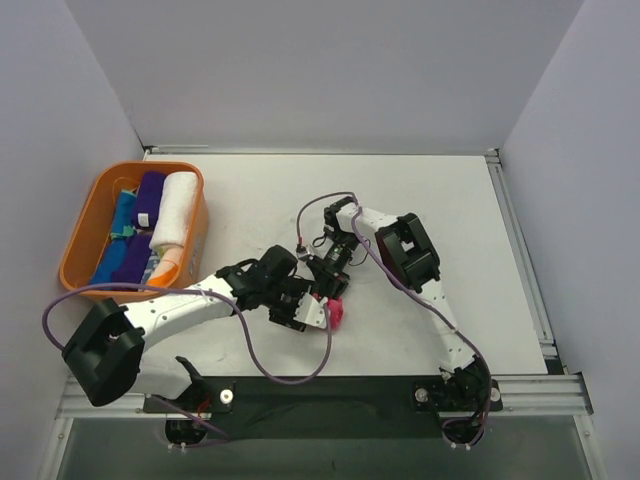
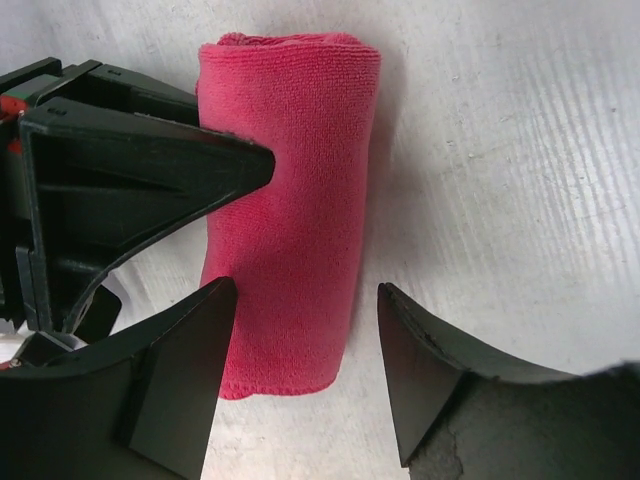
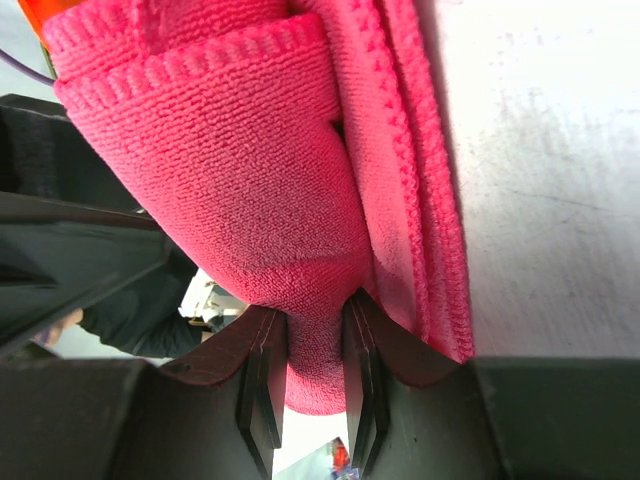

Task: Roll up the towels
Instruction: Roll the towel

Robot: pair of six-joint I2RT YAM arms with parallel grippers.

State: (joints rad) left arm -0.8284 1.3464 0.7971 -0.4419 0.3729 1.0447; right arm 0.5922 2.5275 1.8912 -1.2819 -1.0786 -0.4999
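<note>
A hot pink towel (image 2: 290, 200) lies rolled into a cylinder on the white table, seen small in the top view (image 1: 337, 316) between the two arms. My left gripper (image 2: 305, 340) is open, its fingers astride the near end of the roll without pinching it. My right gripper (image 3: 315, 345) is shut on a fold of the same pink towel (image 3: 240, 170) at the roll's other end. Several more rolled towels, purple (image 1: 148, 200), white (image 1: 176, 212) and blue (image 1: 115, 240), lie in the orange basket.
The orange plastic basket (image 1: 78, 225) stands at the table's left side. White walls close in the back and both sides. Purple cables loop off both arms near the table's front edge.
</note>
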